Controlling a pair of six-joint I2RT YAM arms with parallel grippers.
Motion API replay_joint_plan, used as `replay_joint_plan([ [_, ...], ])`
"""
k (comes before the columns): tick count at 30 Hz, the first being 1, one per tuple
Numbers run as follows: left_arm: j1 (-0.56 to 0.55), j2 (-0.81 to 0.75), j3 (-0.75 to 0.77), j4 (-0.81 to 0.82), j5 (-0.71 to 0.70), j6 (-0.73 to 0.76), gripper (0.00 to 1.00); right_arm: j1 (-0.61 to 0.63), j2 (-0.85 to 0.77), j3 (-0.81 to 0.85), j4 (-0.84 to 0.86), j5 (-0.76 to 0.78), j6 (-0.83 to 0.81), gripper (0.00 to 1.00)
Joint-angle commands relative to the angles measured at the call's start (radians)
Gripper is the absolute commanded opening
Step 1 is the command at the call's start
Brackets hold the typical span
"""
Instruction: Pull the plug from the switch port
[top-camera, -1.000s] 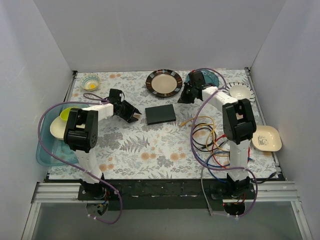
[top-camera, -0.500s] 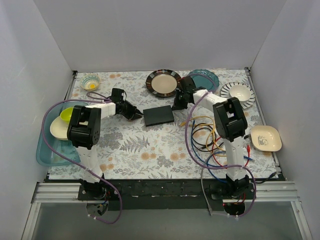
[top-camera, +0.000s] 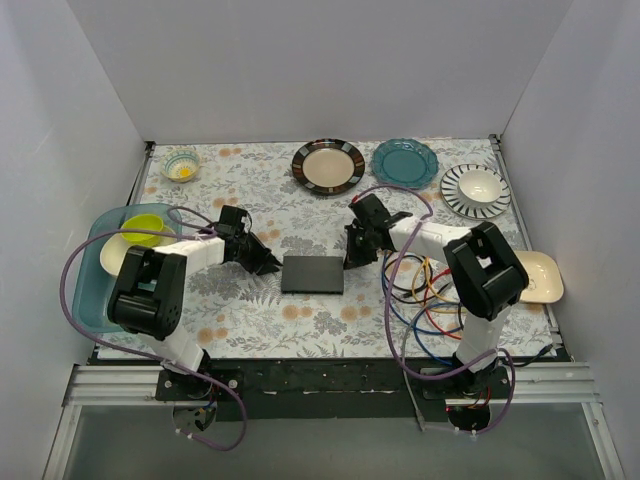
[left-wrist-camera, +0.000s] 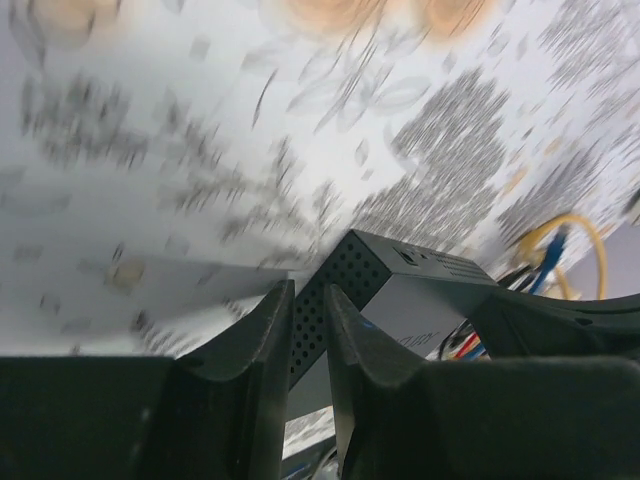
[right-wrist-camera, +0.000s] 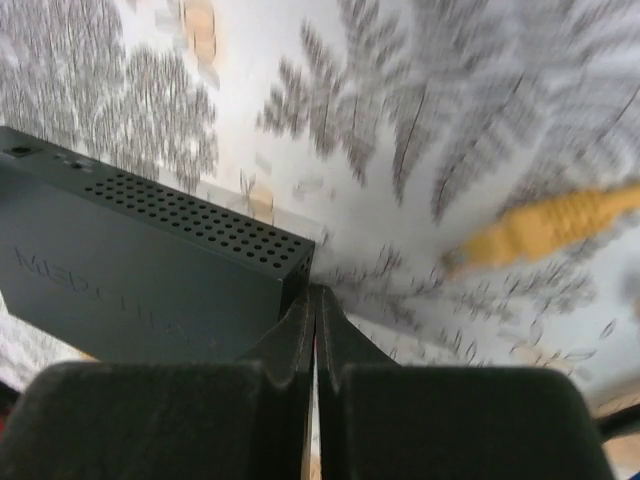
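Note:
The switch (top-camera: 312, 274), a flat black box, lies mid-table on the flowered cloth. My left gripper (top-camera: 272, 266) is at its far left corner, shut with a narrow slit. In the left wrist view the switch's (left-wrist-camera: 440, 300) perforated corner sits between the left gripper's (left-wrist-camera: 305, 295) tips. My right gripper (top-camera: 350, 258) is fully shut with nothing held. Its tips (right-wrist-camera: 315, 295) touch the switch's (right-wrist-camera: 120, 280) far right corner. A yellow cable end (right-wrist-camera: 550, 225) lies loose on the cloth nearby. The port row is hidden, so I cannot tell whether a plug sits in it.
A tangle of coloured cables (top-camera: 425, 295) lies right of the switch. A cream dish (top-camera: 540, 275) sits at the right edge. A brown-rimmed plate (top-camera: 328, 165), teal plate (top-camera: 405, 160), striped plate (top-camera: 476, 188) and small bowl (top-camera: 181, 166) line the back. A blue tray (top-camera: 95, 300) holds a green bowl (top-camera: 145, 228) at left.
The left jaws closed. Both grippers swung toward the near edge, and the switch moved nearer with them. The right gripper came off the back plates to the switch's right end.

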Motion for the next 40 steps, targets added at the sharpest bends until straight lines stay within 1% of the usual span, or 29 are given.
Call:
replay_joint_plan([
  [1,-0.046,-0.131,-0.073,-0.019,0.066,-0.002,0.2,0.037,-0.071,-0.157,0.013,-0.109,0.028,0.01],
  [3,-0.048,-0.169,-0.093,-0.033,0.061,-0.002,0.2,0.048,-0.114,-0.22,0.029,-0.11,0.04,0.01],
  [5,-0.048,-0.192,-0.101,-0.045,0.047,0.001,0.22,0.048,-0.147,-0.233,0.035,-0.087,0.045,0.01],
  [6,-0.048,-0.223,-0.097,-0.063,0.005,0.004,0.22,0.048,-0.161,-0.22,0.021,-0.057,0.039,0.01],
  [7,-0.045,-0.238,-0.081,-0.079,-0.018,0.009,0.24,0.048,-0.181,-0.17,0.005,-0.022,0.025,0.01],
  [8,-0.045,-0.249,-0.03,-0.098,-0.051,0.03,0.29,0.049,-0.231,-0.142,-0.029,0.058,0.016,0.01],
  [9,-0.042,-0.254,0.016,-0.164,-0.083,0.049,0.31,0.052,-0.261,-0.116,-0.042,0.101,-0.01,0.06],
  [10,-0.043,-0.249,0.061,-0.2,-0.15,0.065,0.33,0.056,-0.29,-0.058,-0.064,0.155,-0.024,0.12],
  [11,-0.043,-0.243,0.142,-0.229,-0.183,0.102,0.37,0.062,-0.346,-0.036,-0.074,0.236,-0.038,0.21],
  [12,-0.043,-0.238,0.176,-0.267,-0.206,0.121,0.39,0.066,-0.37,-0.016,-0.081,0.27,-0.055,0.39],
  [13,-0.042,-0.219,0.204,-0.276,-0.232,0.145,0.41,0.069,-0.391,-0.003,-0.091,0.304,-0.072,0.48],
  [14,-0.04,-0.203,0.233,-0.283,-0.229,0.2,0.43,0.071,-0.422,0.014,-0.1,0.342,-0.075,0.55],
  [15,-0.039,-0.185,0.274,-0.283,-0.211,0.233,0.47,0.072,-0.433,0.02,-0.109,0.342,-0.075,0.7],
  [16,-0.039,-0.162,0.3,-0.289,-0.192,0.253,0.5,0.074,-0.443,0.027,-0.14,0.335,-0.081,0.76],
  [17,-0.039,-0.118,0.325,-0.299,-0.163,0.271,0.52,0.086,-0.474,0.022,-0.143,0.345,-0.082,0.79],
  [18,-0.037,-0.091,0.374,-0.327,-0.148,0.308,0.62,0.097,-0.494,0.011,-0.143,0.358,-0.087,0.85],
  [19,-0.037,-0.071,0.391,-0.339,-0.132,0.317,0.64,0.112,-0.515,-0.002,-0.131,0.377,-0.093,0.87],
  [20,-0.037,-0.041,0.405,-0.349,-0.108,0.325,0.65,0.143,-0.563,-0.015,-0.121,0.425,-0.113,0.96],
  [21,-0.037,-0.033,0.41,-0.34,-0.094,0.333,0.66,0.158,-0.586,-0.044,-0.112,0.45,-0.125,0.98],
  [22,-0.037,-0.031,0.402,-0.324,-0.071,0.339,0.81,0.187,-0.604,-0.058,-0.089,0.471,-0.142,0.98],
  [23,-0.037,-0.028,0.393,-0.301,-0.04,0.349,0.85,0.198,-0.635,-0.07,-0.083,0.497,-0.177,0.99],
  [24,-0.039,-0.016,0.39,-0.265,0.04,0.365,0.88,0.206,-0.643,-0.087,-0.083,0.497,-0.193,0.98],
  [25,-0.043,-0.005,0.402,-0.26,0.067,0.392,0.97,0.212,-0.651,-0.093,-0.097,0.5,-0.204,0.99],
  [27,-0.045,0.009,0.414,-0.264,0.079,0.412,0.98,0.221,-0.666,-0.107,-0.123,0.519,-0.217,0.99],
  [30,-0.045,0.004,0.44,-0.269,0.034,0.422,0.97,0.227,-0.69,-0.125,-0.149,0.523,-0.217,0.98],
  [35,-0.046,-0.024,0.431,-0.244,-0.008,0.368,0.96,0.227,-0.749,-0.186,-0.134,0.519,-0.225,0.99],
  [40,-0.045,-0.039,0.419,-0.238,-0.054,0.331,0.95,0.227,-0.787,-0.216,-0.106,0.513,-0.277,0.99],
])
